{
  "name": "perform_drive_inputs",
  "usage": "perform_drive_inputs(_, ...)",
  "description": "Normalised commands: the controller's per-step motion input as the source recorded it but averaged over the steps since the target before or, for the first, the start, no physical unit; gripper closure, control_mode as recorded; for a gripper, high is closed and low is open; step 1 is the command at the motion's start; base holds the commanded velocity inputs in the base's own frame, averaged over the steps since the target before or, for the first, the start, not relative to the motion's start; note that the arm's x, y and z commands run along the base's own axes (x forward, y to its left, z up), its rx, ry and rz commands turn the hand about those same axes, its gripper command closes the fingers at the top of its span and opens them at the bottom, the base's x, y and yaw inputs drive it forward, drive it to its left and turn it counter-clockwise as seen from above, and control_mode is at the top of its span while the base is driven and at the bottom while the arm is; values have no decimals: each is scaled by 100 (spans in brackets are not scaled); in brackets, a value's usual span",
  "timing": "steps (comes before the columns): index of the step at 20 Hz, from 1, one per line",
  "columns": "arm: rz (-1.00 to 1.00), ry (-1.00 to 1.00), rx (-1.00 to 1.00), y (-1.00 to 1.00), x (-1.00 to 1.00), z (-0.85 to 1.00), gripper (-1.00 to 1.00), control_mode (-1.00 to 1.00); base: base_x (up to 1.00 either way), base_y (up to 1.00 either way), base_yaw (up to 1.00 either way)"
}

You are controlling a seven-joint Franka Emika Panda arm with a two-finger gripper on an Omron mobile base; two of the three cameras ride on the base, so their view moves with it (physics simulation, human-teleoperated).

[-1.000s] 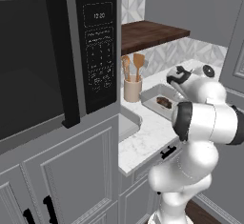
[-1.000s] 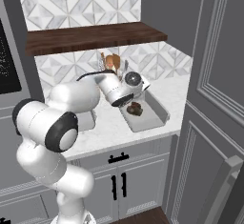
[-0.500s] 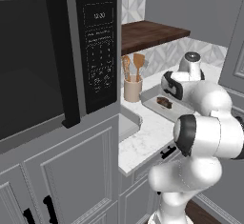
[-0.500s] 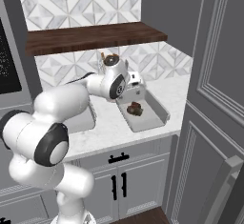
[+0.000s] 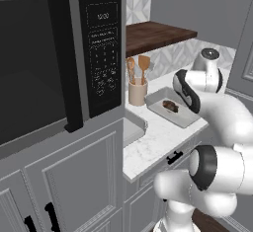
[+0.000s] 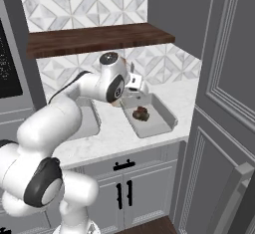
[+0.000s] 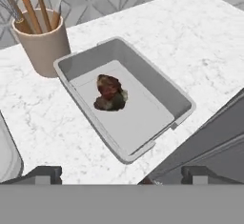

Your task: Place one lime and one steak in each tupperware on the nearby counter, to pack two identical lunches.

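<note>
Hand (image 7: pixel 121 173) above the counter (image 7: pixel 200 42), fingers spread wide, nothing between them. Steak (image 7: pixel 110 93) lies flat inside the grey tupperware (image 7: pixel 178 101), toward the end nearer the beige utensil cup (image 7: pixel 43 46). A pale yellow-green edge shows at the steak's side, possibly a lime underneath; too small to confirm. Cup holds wooden utensils and stands just beside the tray's far corner. A second grey rim (image 7: pixel 7 154), probably the sink basin, sits well apart at the edge.
</note>
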Motion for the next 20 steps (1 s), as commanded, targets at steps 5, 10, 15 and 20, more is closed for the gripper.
perform_drive_inputs(5, 0, -44, 5, 10, -48, 23, -100, -100, 0, 0, 0)
perform_drive_inputs(10, 0, -47, 2, 6, -36, 29, -100, -100, 0, 0, 0)
perform_drive_inputs(15, 0, 0, 0, 0, 0, 0, -100, 100, -55, 20, 0)
perform_drive_inputs(20, 0, 0, 0, 0, 0, 0, -100, 100, -87, 39, -3)
